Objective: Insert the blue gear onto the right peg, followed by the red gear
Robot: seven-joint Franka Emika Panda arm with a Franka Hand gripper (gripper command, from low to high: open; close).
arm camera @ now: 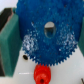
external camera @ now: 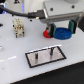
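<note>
Blue gear [external camera: 63, 33] clamped in claw [external camera: 62, 31], apparently lifted off desk [external camera: 15, 60]. Neither gear on right peg [external camera: 53, 51] yet; red gear [external camera: 46, 34] untouched beside it.

I count two toothed plastic discs by my pincer: one bright-blue gear [external camera: 63, 33] and one bright-red gear [external camera: 46, 34] just beside it. Near them lies one grey black-rimmed plate [external camera: 46, 56] carrying two thin dark upright pegs [external camera: 50, 50].

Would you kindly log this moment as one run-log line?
gripper: shut on blue gear | blue gear: lifted, not on right peg | red gear: on table, beside blue gear
</note>
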